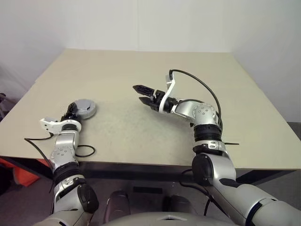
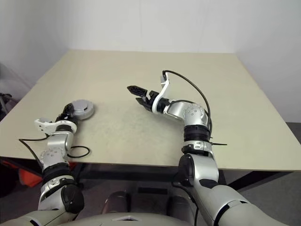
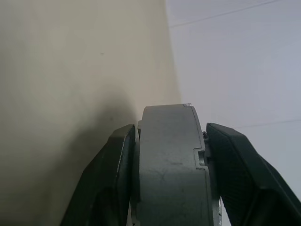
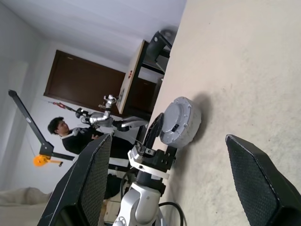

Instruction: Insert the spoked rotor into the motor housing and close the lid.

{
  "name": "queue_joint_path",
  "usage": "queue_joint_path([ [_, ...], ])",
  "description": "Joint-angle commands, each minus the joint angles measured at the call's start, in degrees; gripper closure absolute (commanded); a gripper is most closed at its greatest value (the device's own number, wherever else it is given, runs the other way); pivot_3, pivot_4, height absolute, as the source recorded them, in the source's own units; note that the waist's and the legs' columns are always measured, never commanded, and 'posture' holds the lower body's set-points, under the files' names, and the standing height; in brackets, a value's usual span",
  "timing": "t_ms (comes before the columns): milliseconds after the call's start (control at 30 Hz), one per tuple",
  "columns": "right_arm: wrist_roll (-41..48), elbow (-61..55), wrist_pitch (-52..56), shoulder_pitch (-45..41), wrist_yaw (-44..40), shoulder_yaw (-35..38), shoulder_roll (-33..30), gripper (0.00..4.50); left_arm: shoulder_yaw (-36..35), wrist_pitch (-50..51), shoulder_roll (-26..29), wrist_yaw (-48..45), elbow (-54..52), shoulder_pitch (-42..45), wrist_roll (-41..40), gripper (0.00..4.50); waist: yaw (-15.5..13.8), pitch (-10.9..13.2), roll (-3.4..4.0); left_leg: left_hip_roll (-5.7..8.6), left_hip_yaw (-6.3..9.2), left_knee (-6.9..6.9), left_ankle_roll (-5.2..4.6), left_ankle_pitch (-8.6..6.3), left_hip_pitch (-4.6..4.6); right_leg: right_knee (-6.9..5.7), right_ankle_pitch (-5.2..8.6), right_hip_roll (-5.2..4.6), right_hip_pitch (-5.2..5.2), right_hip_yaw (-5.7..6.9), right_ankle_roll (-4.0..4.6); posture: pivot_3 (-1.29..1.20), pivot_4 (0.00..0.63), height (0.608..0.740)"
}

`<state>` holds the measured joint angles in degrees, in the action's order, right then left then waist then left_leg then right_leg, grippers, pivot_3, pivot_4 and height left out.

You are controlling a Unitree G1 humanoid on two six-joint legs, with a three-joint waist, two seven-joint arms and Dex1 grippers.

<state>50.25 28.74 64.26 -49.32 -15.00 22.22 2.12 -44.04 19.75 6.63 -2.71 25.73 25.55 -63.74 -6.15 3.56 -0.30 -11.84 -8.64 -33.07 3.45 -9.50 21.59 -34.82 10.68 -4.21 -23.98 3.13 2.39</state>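
A thick grey round unit [image 1: 85,108] sits low over the left side of the table; it is the motor housing with the grey lid [image 4: 173,123] covering its face. My left gripper [image 1: 75,109] is shut on it, one black finger [image 3: 112,169] on each flat side. I cannot tell whether it touches the tabletop. The spoked rotor is hidden. My right gripper [image 1: 137,93] hovers open over the middle of the table, empty, pointing left toward the unit.
The beige table [image 1: 141,127] ends close in front of me, and a white wall rises behind it. A black cable loop [image 1: 85,150] hangs at the front left edge. In the right wrist view a person [image 4: 59,127] stands far beyond the table.
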Motion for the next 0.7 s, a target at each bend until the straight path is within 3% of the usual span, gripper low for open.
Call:
queue_joint_path([
  [33, 0.31, -1.56, -0.62, -0.98, -0.99, -0.29, -0.35, 0.13, -0.48, -1.65, 1.55, 1.14, -0.82, 1.25, 0.93, 2.42, 0.01, -0.01, -0.03, 0.0, 0.0, 0.0, 0.0, 0.0, -0.01, 0.0, 0.0, 0.0, 0.01, 0.0, 0.0, 0.0, 0.0, 0.74],
  [367, -1.02, -1.31, -0.97, -1.13, -1.96, -1.29, -0.45, 0.13, -1.79, -6.47, 3.96, 9.56, 3.89, 2.35, 6.19, 2.42, 0.79, 0.0, -0.02, -0.01, 0.01, 0.07, 0.01, 0.0, -1.27, 0.03, 0.22, 0.0, 1.04, -0.01, -0.3, 0.0, 0.0, 0.74],
  [633, -1.85, -0.48, -1.34, -1.42, -2.31, -1.25, -0.63, 0.13, -1.84, -8.27, 5.73, 15.73, 4.59, 2.05, 8.7, 2.42, 1.87, -0.02, -0.03, -0.01, 0.01, 0.14, -0.05, -0.04, -1.69, 0.03, 0.22, 0.01, 1.12, 0.0, -0.3, 0.0, 0.0, 0.74],
  [667, -1.97, -0.33, -1.4, -1.45, -2.39, -1.27, -0.64, 0.13, -1.54, -8.65, 5.9, 16.14, 4.63, 1.93, 9.33, 1.71, 2.13, -0.02, -0.02, -0.01, 0.01, 0.14, -0.05, -0.04, -1.7, 0.03, 0.22, 0.01, 1.11, 0.0, -0.31, 0.0, 0.0, 0.74],
  [700, -2.07, -0.23, -1.41, -1.46, -2.48, -1.3, -0.66, 0.13, -1.41, -9.28, 6.03, 16.64, 4.75, 1.95, 10.07, 1.52, 2.2, -0.03, -0.03, -0.01, 0.01, 0.16, -0.07, -0.05, -1.69, 0.03, 0.22, 0.01, 1.09, 0.0, -0.3, 0.0, 0.0, 0.74],
])
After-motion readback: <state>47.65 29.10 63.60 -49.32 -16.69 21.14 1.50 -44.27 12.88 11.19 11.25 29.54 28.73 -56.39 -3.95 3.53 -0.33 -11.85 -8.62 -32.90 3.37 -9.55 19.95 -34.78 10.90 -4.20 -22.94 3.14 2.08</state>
